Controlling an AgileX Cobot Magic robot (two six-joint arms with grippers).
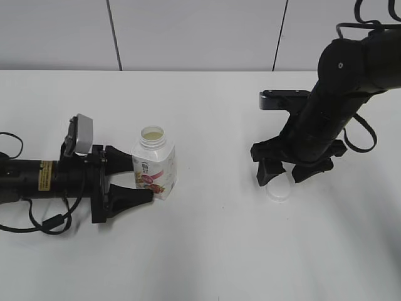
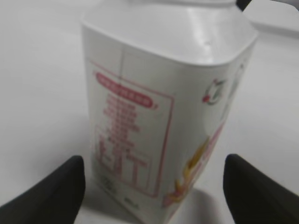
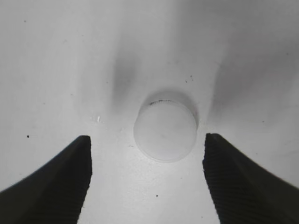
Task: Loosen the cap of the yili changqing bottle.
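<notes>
— So, how many things on the table (image 1: 207,251)?
— Two: one yili changqing bottle (image 1: 154,163), uncapped, between the spread left gripper (image 1: 139,180); one cap (image 3: 165,131) lying flat under the open, empty right gripper (image 1: 284,174).

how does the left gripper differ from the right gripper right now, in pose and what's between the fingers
The left gripper reaches in level with the table, while the right gripper points downward. The left one has the yili changqing bottle, upright and uncapped, between its fingers; the right one has only the cap lying on the table below it. Both are black, and both have their fingers spread apart.
</notes>
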